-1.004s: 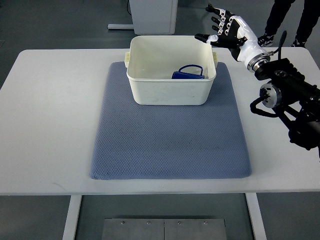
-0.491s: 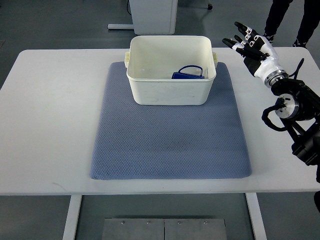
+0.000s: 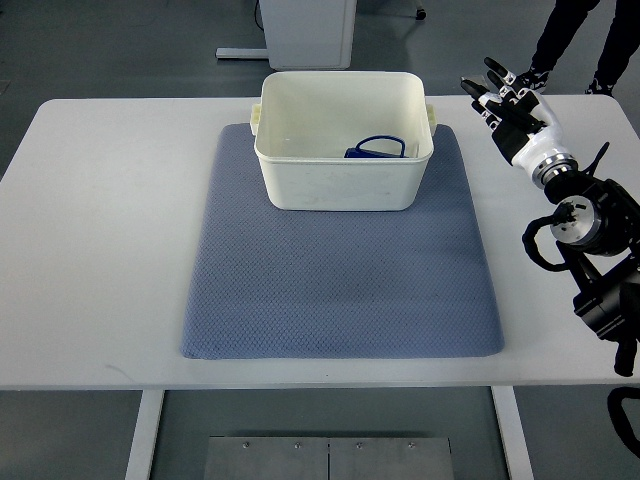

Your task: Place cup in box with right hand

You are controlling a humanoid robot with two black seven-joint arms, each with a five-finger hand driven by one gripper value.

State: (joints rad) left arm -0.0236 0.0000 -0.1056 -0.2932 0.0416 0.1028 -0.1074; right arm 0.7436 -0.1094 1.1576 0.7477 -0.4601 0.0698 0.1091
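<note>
A blue cup (image 3: 376, 148) lies inside the white box (image 3: 340, 185), near its right wall; only the handle and part of the body show. The box stands at the far end of the blue-grey mat (image 3: 340, 270). My right hand (image 3: 508, 100) hovers over the white table to the right of the box, apart from it, fingers spread and holding nothing. Its black arm (image 3: 590, 240) comes in from the right edge. The left arm is out of view.
The white table (image 3: 100, 230) extends around the mat on all sides. A person's legs (image 3: 580, 35) stand beyond the table's far right corner. A white cabinet base (image 3: 300, 25) sits behind the box on the floor.
My right hand has drawn back from above the box's right rim to the right and toward me, staying open. The cup stays in the box.
</note>
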